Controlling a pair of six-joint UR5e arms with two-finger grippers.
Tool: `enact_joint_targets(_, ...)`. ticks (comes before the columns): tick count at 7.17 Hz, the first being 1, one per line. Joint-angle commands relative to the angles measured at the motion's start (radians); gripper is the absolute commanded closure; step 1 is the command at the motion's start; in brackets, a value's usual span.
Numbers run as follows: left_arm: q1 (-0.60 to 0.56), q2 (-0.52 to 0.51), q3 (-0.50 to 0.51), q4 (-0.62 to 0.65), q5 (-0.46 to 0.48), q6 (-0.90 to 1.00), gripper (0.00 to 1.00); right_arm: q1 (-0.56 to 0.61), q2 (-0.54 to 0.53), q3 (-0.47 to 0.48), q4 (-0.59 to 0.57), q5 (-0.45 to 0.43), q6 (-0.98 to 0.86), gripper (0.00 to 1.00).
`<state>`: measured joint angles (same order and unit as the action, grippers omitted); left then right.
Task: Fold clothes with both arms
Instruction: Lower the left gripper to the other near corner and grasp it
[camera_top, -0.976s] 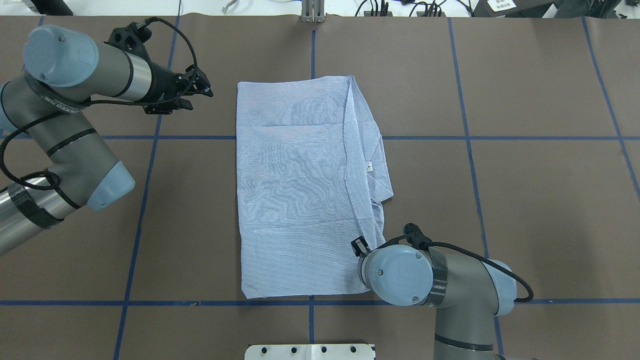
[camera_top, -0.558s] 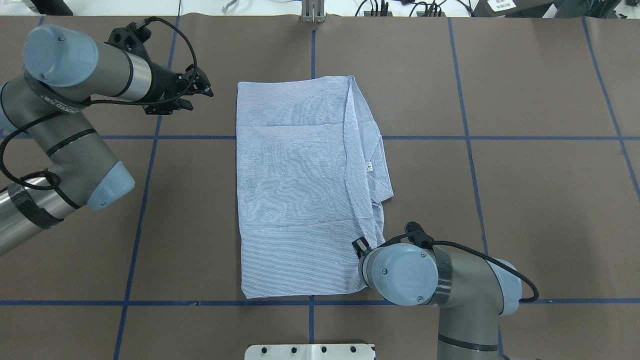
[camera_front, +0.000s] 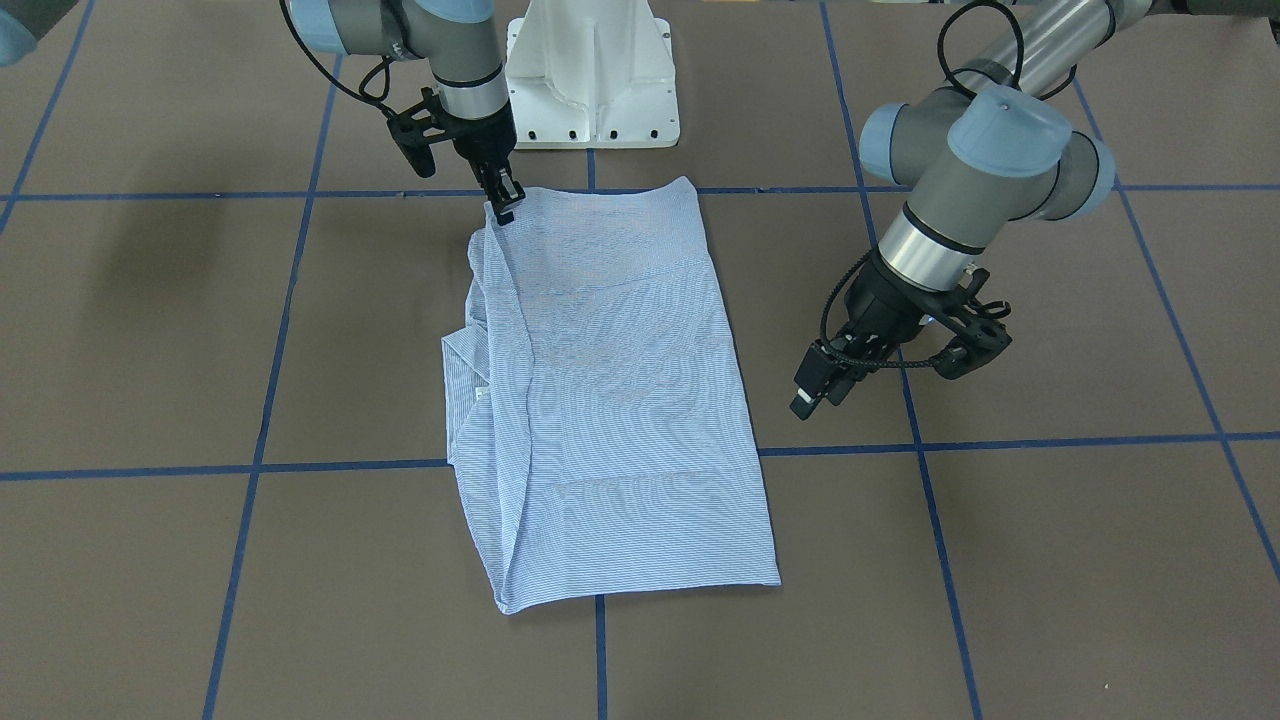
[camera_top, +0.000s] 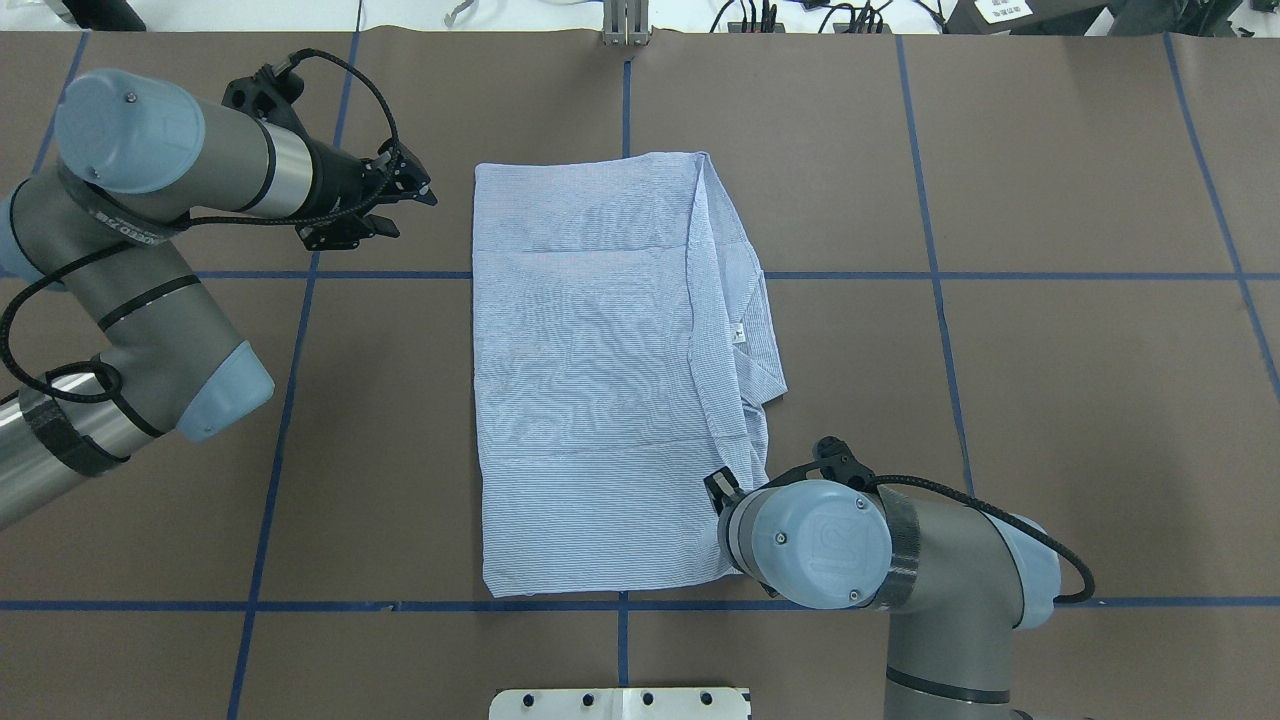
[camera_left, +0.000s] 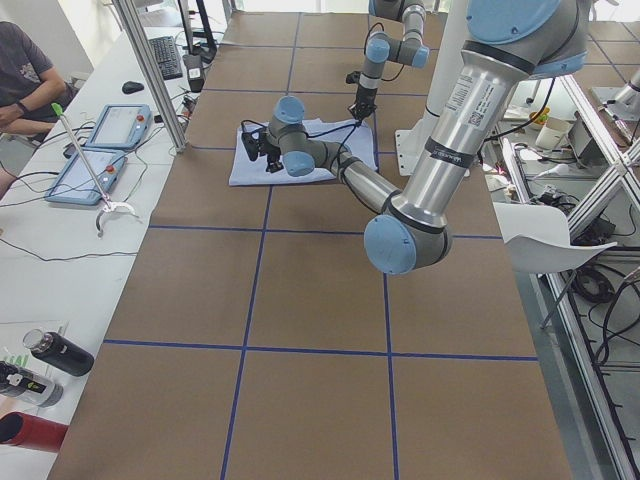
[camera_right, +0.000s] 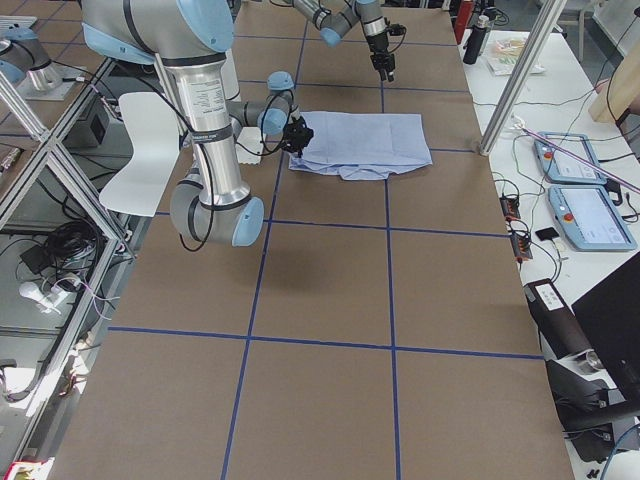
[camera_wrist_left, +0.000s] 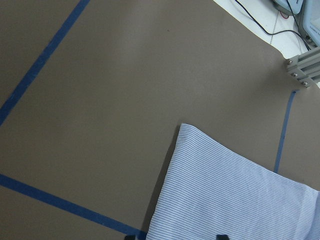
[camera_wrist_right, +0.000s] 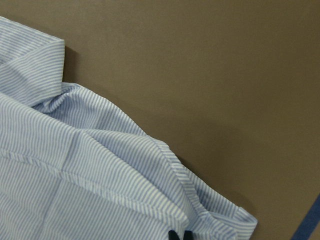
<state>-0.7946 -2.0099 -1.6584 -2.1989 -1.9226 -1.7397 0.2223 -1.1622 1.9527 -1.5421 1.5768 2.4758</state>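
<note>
**A:** Where's the light blue-and-white pinstriped cotton shirt (camera_top: 590, 380) relative to each arm?

**B:** It lies flat on the brown desk (camera_top: 1000, 400), folded to a long rectangle, long axis running straight away from the robot. The right fingers (camera_front: 503, 207) are down on the shirt's corner nearest the base, on the bunched, layered edge. The tips are pressed nearly together on the hem, which reads as a pinch.

**A:** Left side?

**B:** The left fingers (camera_front: 815, 390) are spread, holding nothing, clear of the cloth. The shirt's straight long edge lies just ahead of them, and the far corner is ahead and off to one side in the wrist view.

**A:** So which one's nearer?

**B:** The right, already on the fabric. My read is that the left has to move back toward the base to the other near corner before any two-arm fold across the short axis. The loose layers under the right pinch may drag.
</note>
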Motion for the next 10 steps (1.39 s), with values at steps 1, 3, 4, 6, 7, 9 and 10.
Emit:
enact_joint_targets(1,0.139,0.094,-0.148,0.001,0.092,-0.136,0.38,-0.003,-0.004,0.005,-0.024,-0.001,0.0,1.0)
enact_joint_targets(3,0.332,0.187,-0.252,0.005,0.204,-0.225,0.38,-0.003,-0.002,0.005,-0.024,0.002,0.0,1.0)
enact_joint_targets(4,0.45,0.212,-0.265,0.005,0.293,-0.278,0.37,-0.003,0.001,0.005,-0.024,0.002,0.0,1.0)
enact_joint_targets(6,0.572,0.22,-0.265,0.021,0.349,-0.337,0.37,-0.003,0.002,0.005,-0.024,0.003,0.0,1.0)
enact_joint_targets(7,0.589,0.217,-0.265,0.034,0.35,-0.342,0.37,-0.003,0.002,0.006,-0.024,0.003,0.0,1.0)
enact_joint_targets(9,0.612,0.22,-0.264,0.036,0.359,-0.343,0.38,-0.003,0.002,0.005,-0.024,0.003,0.0,1.0)
enact_joint_targets(10,0.617,0.22,-0.262,0.036,0.36,-0.346,0.49,-0.004,0.004,0.005,-0.024,0.003,0.0,1.0)
